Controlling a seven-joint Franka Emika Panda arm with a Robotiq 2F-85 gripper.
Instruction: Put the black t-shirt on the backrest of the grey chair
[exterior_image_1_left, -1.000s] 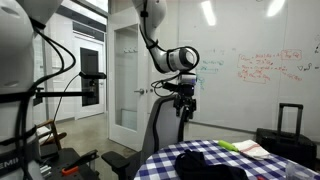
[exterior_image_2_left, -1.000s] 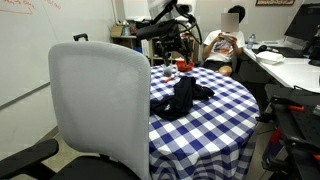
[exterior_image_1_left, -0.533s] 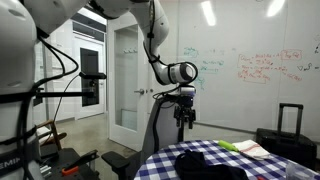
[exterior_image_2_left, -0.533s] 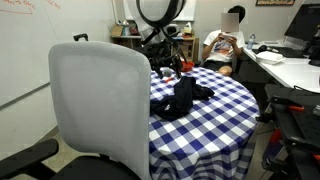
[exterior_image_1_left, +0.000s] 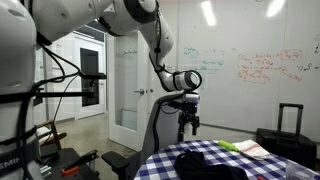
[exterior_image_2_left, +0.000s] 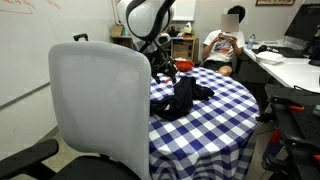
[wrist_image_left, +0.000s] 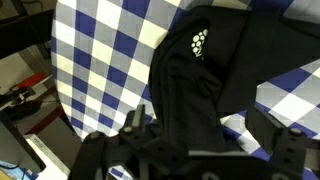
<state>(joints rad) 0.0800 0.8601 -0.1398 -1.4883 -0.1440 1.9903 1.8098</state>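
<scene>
Moved, in an exterior view: black two-finger gripper (exterior_image_1_left: 187, 122) sits lower than a second ago, closing on the blue-and-white checked tablecloth (exterior_image_1_left: 280, 168); likely a descent to grasp.
Whiteboard writing (exterior_image_1_left: 262, 65): red and green scrawl, unreadable.
Shirt, in an exterior view: limp black t-shirt (exterior_image_2_left: 181, 97) heaped on the cloth, unheld.
Chair: grey curved-back office chair (exterior_image_2_left: 95, 105), backrest bare.
Claw, wrist view: jaws spread, empty, above the shirt.
Mark: white dotted logo (wrist_image_left: 200, 45), no letters.

one black t-shirt (exterior_image_2_left: 181, 97), one grey chair (exterior_image_2_left: 95, 110) (at nine o'clock of the shirt), one checked table (exterior_image_2_left: 225, 110), one suitcase (exterior_image_1_left: 281, 141), one seated person (exterior_image_2_left: 225, 45).
</scene>
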